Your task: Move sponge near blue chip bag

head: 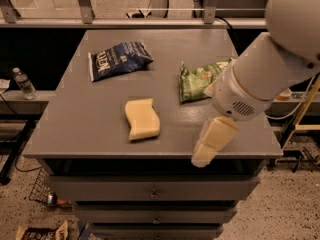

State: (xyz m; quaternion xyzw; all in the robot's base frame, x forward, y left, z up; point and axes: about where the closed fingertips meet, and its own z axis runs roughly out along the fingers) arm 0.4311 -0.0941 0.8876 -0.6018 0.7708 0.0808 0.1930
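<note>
The pale yellow sponge (142, 119) lies flat on the grey table (90, 129), in its front middle. The blue chip bag (117, 59) lies at the back left of the table, well apart from the sponge. My gripper (214, 141) hangs at the table's front edge, to the right of the sponge and clear of it, holding nothing that I can see. The white arm (265, 74) reaches in from the right above it.
A green chip bag (199, 81) lies right of centre, partly covered by my arm. A water bottle (23, 83) stands on a low ledge to the left. Drawers (152, 189) sit under the table's front edge. A railing (150, 21) runs behind.
</note>
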